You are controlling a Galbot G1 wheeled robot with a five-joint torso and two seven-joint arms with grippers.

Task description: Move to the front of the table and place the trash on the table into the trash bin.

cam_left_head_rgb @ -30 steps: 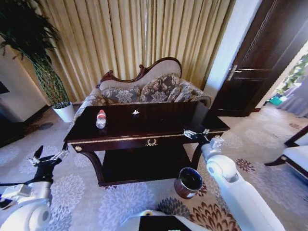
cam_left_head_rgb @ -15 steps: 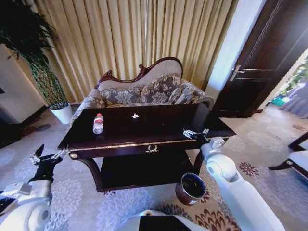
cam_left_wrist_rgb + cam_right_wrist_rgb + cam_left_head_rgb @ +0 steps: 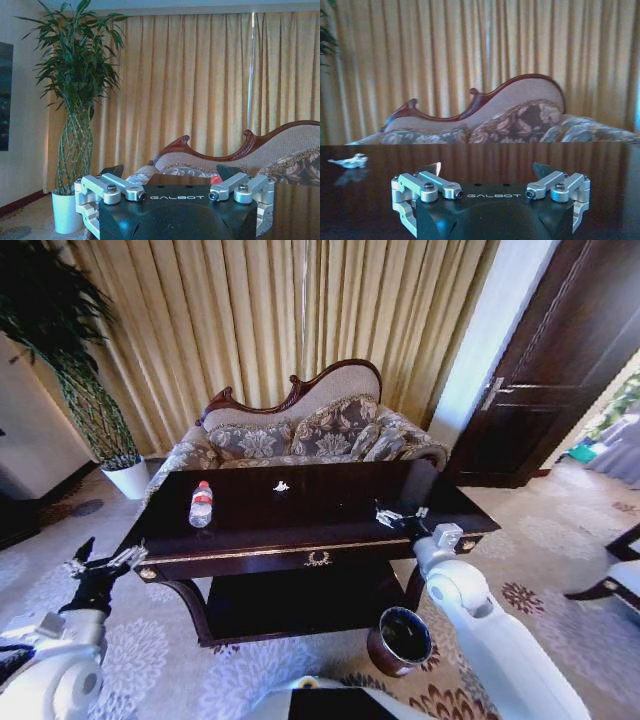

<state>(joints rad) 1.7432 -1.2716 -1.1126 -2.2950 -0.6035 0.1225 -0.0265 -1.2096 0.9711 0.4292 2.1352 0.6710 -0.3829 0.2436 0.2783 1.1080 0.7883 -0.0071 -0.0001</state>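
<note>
Our right gripper (image 3: 400,517) hangs open over the table's (image 3: 330,530) right front edge; left gripper (image 3: 105,563) open off its left corner. Bottle (image 3: 201,504) and paper scrap (image 3: 282,485) on top; trash bin (image 3: 400,640) on carpet, front right.

The bottle (image 3: 201,505) lies on the table (image 3: 330,530) at left, a paper scrap (image 3: 282,485) farther back. The bin (image 3: 400,639) sits near right; a sofa (image 3: 310,430) behind.
</note>
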